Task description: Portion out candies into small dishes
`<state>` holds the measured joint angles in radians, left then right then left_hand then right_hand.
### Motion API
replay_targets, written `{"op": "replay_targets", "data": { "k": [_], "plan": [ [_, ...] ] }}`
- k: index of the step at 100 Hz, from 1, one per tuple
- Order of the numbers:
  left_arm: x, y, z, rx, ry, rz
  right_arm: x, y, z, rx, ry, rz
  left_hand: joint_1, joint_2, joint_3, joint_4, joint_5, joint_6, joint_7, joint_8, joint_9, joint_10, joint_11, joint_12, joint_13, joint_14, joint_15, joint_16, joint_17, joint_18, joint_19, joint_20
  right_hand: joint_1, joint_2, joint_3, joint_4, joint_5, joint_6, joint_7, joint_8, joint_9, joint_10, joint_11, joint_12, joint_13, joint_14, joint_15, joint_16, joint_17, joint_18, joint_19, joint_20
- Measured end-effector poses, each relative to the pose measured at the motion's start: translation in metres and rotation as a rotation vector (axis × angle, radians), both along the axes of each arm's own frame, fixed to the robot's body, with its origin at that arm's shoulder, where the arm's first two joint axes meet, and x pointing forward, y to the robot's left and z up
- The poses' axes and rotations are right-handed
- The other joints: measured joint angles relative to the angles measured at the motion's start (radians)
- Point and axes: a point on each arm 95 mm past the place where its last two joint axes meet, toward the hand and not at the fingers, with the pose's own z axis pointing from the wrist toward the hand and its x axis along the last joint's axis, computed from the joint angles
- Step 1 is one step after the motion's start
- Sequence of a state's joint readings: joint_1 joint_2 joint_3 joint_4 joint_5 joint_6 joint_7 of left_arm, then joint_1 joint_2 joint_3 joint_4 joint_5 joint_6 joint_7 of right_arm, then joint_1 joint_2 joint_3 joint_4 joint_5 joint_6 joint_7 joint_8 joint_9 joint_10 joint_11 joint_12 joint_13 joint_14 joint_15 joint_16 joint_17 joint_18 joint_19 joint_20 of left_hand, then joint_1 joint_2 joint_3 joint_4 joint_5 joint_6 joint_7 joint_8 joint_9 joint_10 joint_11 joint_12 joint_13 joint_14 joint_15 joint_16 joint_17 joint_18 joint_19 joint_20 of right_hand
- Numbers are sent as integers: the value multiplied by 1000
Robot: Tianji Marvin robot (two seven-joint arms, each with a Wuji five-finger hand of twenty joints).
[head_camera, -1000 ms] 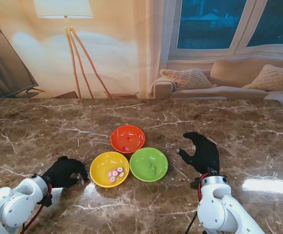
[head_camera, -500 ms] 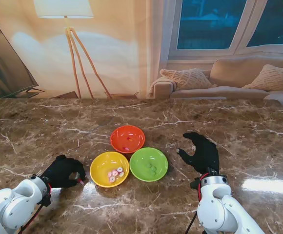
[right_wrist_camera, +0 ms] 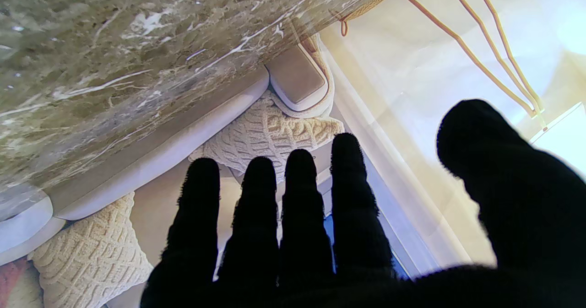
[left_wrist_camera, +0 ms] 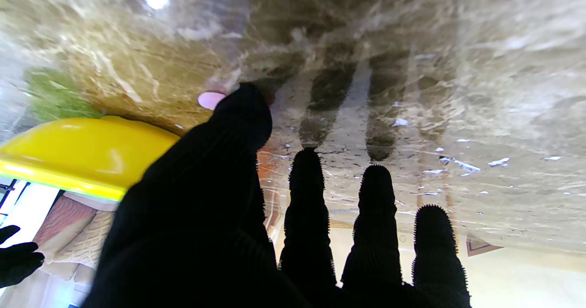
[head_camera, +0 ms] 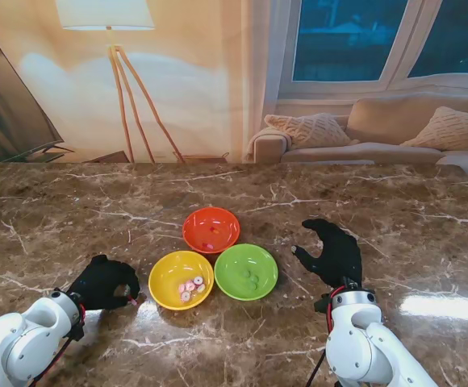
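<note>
Three small dishes sit together mid-table: an orange one (head_camera: 211, 229) with a couple of candies, a yellow one (head_camera: 181, 279) holding several pink and white candies (head_camera: 190, 288), and a green one (head_camera: 246, 272) with greenish candies. My black-gloved left hand (head_camera: 103, 282) is low over the table just left of the yellow dish (left_wrist_camera: 87, 148), fingers (left_wrist_camera: 306, 184) apart and holding nothing. A loose pink candy (left_wrist_camera: 209, 99) lies on the marble against my thumb tip. Right of the green dish, my right hand (head_camera: 331, 251) is open with spread fingers (right_wrist_camera: 261, 198).
The brown marble table (head_camera: 379, 210) stretches far beyond the dishes. A sofa with cushions (head_camera: 395, 129) and a floor lamp (head_camera: 109, 24) stand behind the far edge, off the table.
My left hand has eased slightly left, away from the yellow dish. The right hand and the dishes have not moved.
</note>
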<state>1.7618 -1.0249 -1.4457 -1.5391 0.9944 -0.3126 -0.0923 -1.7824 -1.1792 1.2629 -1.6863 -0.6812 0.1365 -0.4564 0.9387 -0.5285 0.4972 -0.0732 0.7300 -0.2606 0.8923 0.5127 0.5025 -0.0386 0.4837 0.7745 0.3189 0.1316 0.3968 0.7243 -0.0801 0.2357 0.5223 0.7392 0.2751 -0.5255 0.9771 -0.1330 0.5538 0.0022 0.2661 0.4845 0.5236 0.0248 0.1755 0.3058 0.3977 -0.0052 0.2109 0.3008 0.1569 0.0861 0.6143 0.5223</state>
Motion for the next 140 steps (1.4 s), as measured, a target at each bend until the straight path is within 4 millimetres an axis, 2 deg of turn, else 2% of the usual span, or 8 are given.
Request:
{"op": "replay_targets", "data": {
  "k": [25,40,57,68,78,97,127,140],
  "plan": [
    [0,0,1,23,-6,-5,0,0,0,1,0,0,11,23,-42,1,4,-3,-2,-45,4,3,0,116,10,2,1,0,0,0,9,-13,0,0,0,0,0,0,0,0,0,0,0,0,0,0,10,0,1,0,0,0],
    [0,0,1,31,-8,6,0,0,0,2,0,-1,12,45,-61,7,0,-4,-39,50,13,3,-6,218,10,2,12,1,0,0,9,-19,0,0,0,0,0,0,0,0,0,0,0,0,1,0,14,1,2,0,0,0],
    [0,0,1,31,-2,13,0,0,0,4,1,-1,48,78,-109,8,-17,-2,-76,173,14,3,-26,274,10,2,12,1,0,-12,9,-24,0,0,0,0,0,0,0,0,0,0,0,0,1,0,22,15,7,0,0,0],
    [1,0,1,25,-1,16,0,0,0,5,1,-2,65,99,-136,8,-28,1,-92,211,14,3,-31,325,10,2,13,10,0,-13,9,-24,0,0,0,0,0,0,0,0,0,0,0,0,1,0,22,16,8,0,0,0],
    [2,0,1,25,-1,16,1,0,0,7,2,-2,66,111,-144,8,-39,2,-92,226,17,2,-36,343,10,2,14,11,0,-13,9,-24,0,0,0,0,0,-4,0,0,0,0,0,0,1,0,22,25,8,0,0,0],
    [3,1,1,21,10,27,1,0,0,12,1,-2,86,121,-171,8,-50,17,-92,253,30,1,-55,475,10,1,15,11,0,-22,9,-24,0,7,0,0,0,-9,0,0,0,0,0,0,1,0,22,25,8,0,0,0],
    [3,0,2,11,25,49,2,0,0,13,-1,-3,106,121,-171,8,-51,36,-88,259,41,-3,-80,504,0,-1,15,12,0,-22,9,-23,0,15,0,0,0,-9,0,0,0,0,0,0,1,0,22,25,8,0,0,0],
    [2,1,3,7,26,59,2,0,0,15,-2,-4,106,121,-171,8,-51,36,-88,261,80,2,-76,541,2,-1,15,12,1,-22,9,-21,0,17,0,0,0,-9,0,0,0,0,0,0,1,0,22,25,8,0,0,0]
  ]
}}
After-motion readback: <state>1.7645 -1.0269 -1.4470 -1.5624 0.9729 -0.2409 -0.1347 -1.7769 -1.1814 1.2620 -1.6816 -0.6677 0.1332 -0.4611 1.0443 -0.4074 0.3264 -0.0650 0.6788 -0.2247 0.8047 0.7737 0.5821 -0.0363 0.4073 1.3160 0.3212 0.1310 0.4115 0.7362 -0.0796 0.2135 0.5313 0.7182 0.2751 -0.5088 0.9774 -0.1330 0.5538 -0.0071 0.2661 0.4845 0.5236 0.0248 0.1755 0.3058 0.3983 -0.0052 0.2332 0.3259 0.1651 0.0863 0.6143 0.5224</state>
